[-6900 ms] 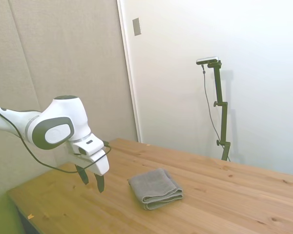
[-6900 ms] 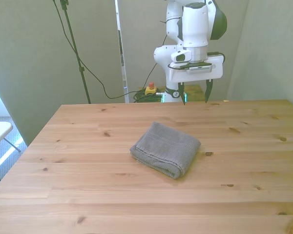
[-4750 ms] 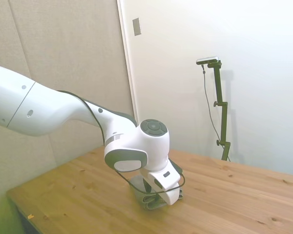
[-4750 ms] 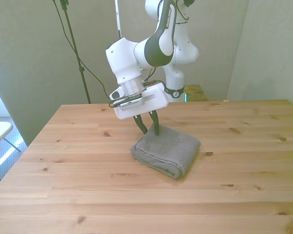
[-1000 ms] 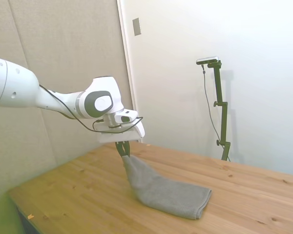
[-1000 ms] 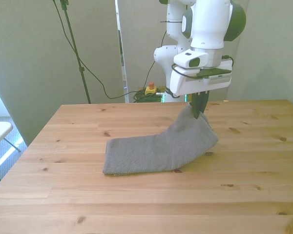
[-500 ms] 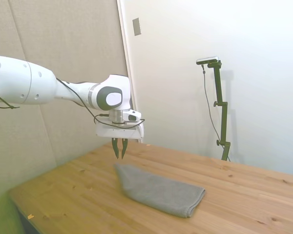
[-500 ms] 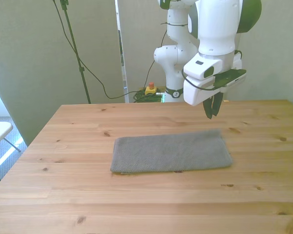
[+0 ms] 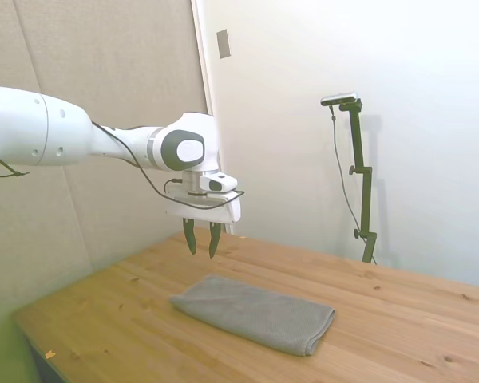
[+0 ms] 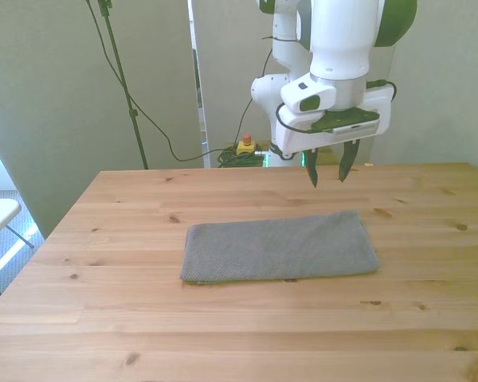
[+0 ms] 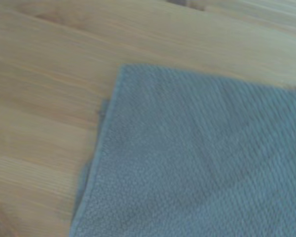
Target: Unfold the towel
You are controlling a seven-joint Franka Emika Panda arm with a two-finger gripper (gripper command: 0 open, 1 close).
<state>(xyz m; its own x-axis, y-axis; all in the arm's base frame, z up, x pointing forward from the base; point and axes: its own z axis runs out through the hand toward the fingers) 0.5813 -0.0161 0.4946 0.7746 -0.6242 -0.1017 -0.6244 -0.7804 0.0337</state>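
From where I'm driving: the plain grey terry-cloth towel (image 10: 280, 246) lies flat on the wooden table (image 10: 103, 326) as one long rectangle, long axis running 9-to-3 o'clock across the front view. One arm only, so no choice of reach.

The white two-finger gripper (image 10: 327, 170) hangs in the air above the table, fingers pointing down, jaws spread with a clear gap between them and nothing held. It's not touching the cloth.

Key relation: in the front view the towel sits at roughly 6 to 7 o'clock from the jaws, below them and nearer the camera. The jaws are over or just beyond the far long edge near the 3 o'clock end; exact overlap I can't tell from that angle. The side view (image 9: 200, 240) puts the gripper above the towel's (image 9: 254, 312) end at about 10 o'clock, well clear of the fabric.

The wrist view shows a corner of the towel (image 11: 197, 163) with a second edge peeking out from under the top layer along one side, so I judge it's folded once more. If so, the next grab has to take the top layer only, at that corner below the jaws, then carry it across the short axis.
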